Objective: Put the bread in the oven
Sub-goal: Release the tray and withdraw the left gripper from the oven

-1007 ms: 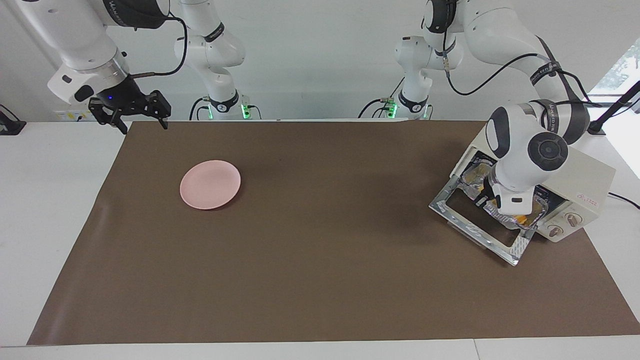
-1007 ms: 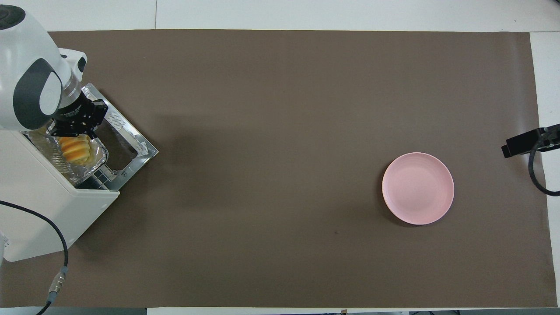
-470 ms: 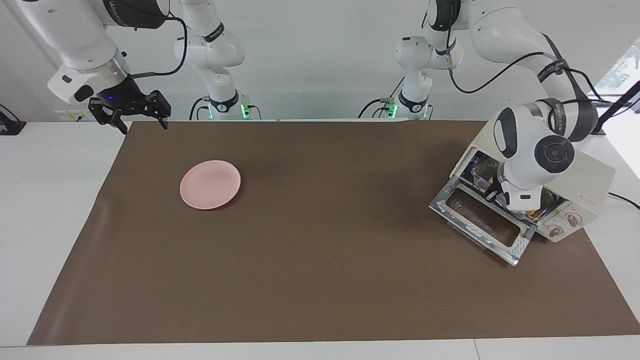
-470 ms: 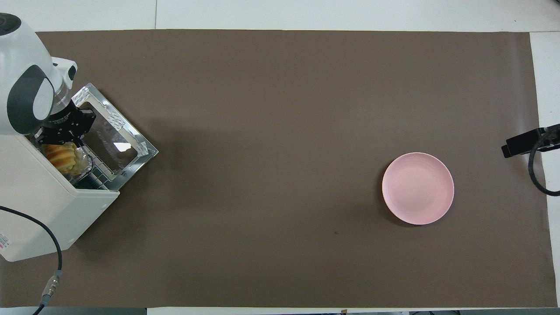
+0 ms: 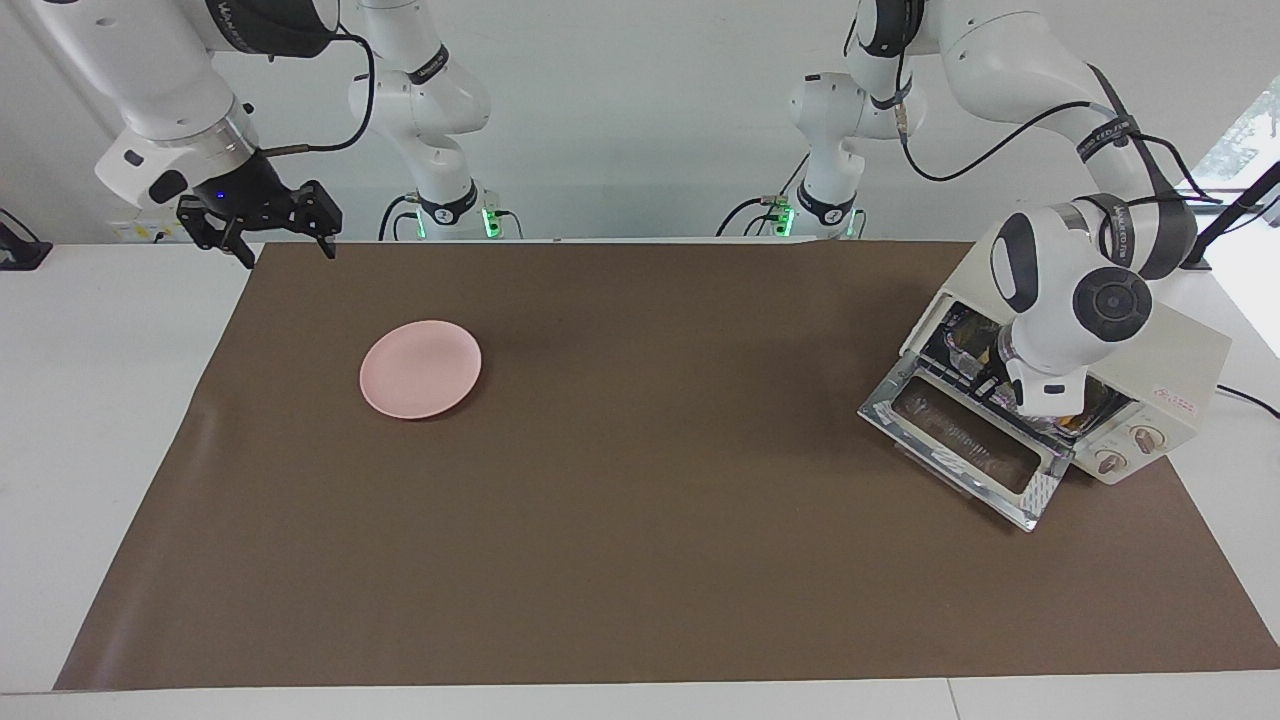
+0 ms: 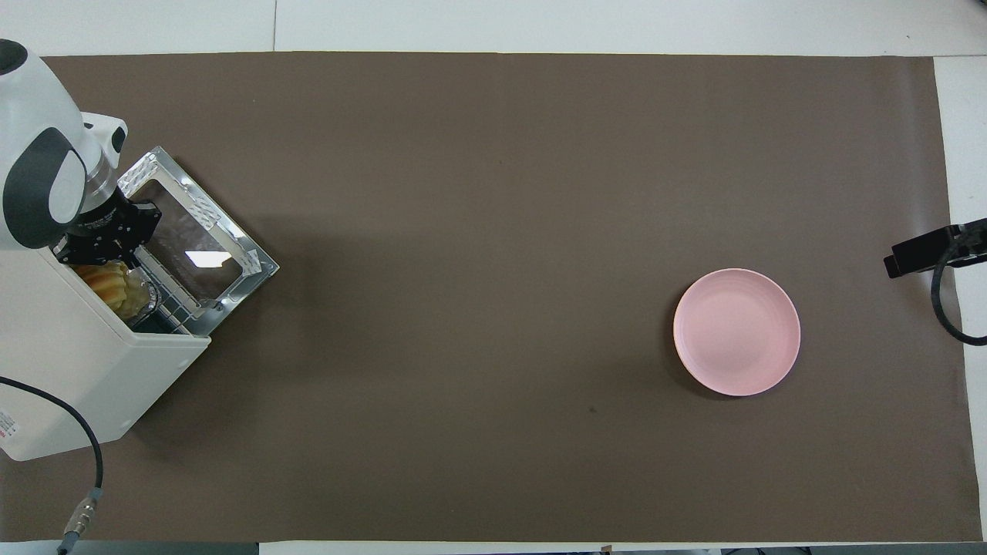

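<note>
- The bread (image 6: 108,281), a small ridged yellow-orange loaf, sits on a crinkled foil tray (image 6: 143,297) on the rack just inside the mouth of the oven (image 6: 85,378), which stands at the left arm's end of the table; the glass door (image 6: 197,250) hangs open and flat in front of it.
- Judged by its look, the loaf is light and soft, and a hard pinch would dent its ridges. The thin foil is likely to buckle and slide on the wire rack, so a gentle hold on the tray's rim seems the safer grip.
- The left gripper (image 6: 104,239) is at the oven mouth, over the tray's end toward the door hinge. Its fingertips are together; whether they pinch the foil rim or merely press against it cannot be told.
- In the overhead view the loaf lies at about 6 o'clock from this gripper, just beside it and a little deeper in the oven.
- The right gripper (image 5: 262,225) waits with fingers apart over the table edge at the right arm's end; in the facing view a pink plate (image 5: 420,368) lies at about 4 o'clock from it, well apart.
- The loaf looks almost home; closing the door appears to be what remains.
</note>
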`<state>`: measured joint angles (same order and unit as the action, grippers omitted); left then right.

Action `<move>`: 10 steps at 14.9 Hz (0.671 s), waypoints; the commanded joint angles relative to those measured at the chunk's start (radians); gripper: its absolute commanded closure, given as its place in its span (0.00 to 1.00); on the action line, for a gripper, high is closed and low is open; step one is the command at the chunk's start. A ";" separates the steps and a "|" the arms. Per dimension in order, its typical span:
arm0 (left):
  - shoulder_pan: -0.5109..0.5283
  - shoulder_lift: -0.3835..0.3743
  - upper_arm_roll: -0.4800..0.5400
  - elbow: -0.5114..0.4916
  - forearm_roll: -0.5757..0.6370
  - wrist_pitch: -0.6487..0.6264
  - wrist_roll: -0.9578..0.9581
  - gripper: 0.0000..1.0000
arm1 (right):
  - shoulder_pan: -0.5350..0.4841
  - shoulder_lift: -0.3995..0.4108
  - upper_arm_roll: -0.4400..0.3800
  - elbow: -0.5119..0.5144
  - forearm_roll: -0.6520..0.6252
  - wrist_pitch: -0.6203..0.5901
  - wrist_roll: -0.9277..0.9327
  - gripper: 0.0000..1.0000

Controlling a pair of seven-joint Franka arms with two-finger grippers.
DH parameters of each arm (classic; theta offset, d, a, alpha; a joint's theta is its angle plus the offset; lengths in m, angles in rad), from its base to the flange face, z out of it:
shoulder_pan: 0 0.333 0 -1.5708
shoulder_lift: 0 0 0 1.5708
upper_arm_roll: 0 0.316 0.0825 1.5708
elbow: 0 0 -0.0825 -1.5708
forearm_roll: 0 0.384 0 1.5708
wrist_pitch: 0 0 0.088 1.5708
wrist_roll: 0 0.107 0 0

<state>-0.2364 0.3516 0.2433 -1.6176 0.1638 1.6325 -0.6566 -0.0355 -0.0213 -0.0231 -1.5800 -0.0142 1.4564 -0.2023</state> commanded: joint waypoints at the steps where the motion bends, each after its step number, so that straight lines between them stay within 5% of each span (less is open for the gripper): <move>1: 0.020 -0.036 -0.006 -0.045 0.020 0.050 0.011 0.59 | -0.012 -0.028 0.011 -0.032 -0.012 0.005 -0.014 0.00; 2: 0.022 -0.037 -0.004 -0.045 0.020 0.053 0.011 0.03 | -0.012 -0.028 0.011 -0.032 -0.012 0.005 -0.014 0.00; 7: 0.006 -0.029 -0.004 -0.005 0.022 0.078 0.133 0.00 | -0.012 -0.028 0.011 -0.032 -0.012 0.005 -0.016 0.00; 10: 0.009 -0.036 -0.009 0.115 0.005 0.043 0.167 0.00 | -0.012 -0.028 0.011 -0.032 -0.012 0.005 -0.014 0.00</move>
<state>-0.2266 0.3442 0.2333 -1.5654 0.1645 1.7079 -0.5296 -0.0355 -0.0213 -0.0231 -1.5800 -0.0142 1.4564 -0.2023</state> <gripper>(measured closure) 0.000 0.000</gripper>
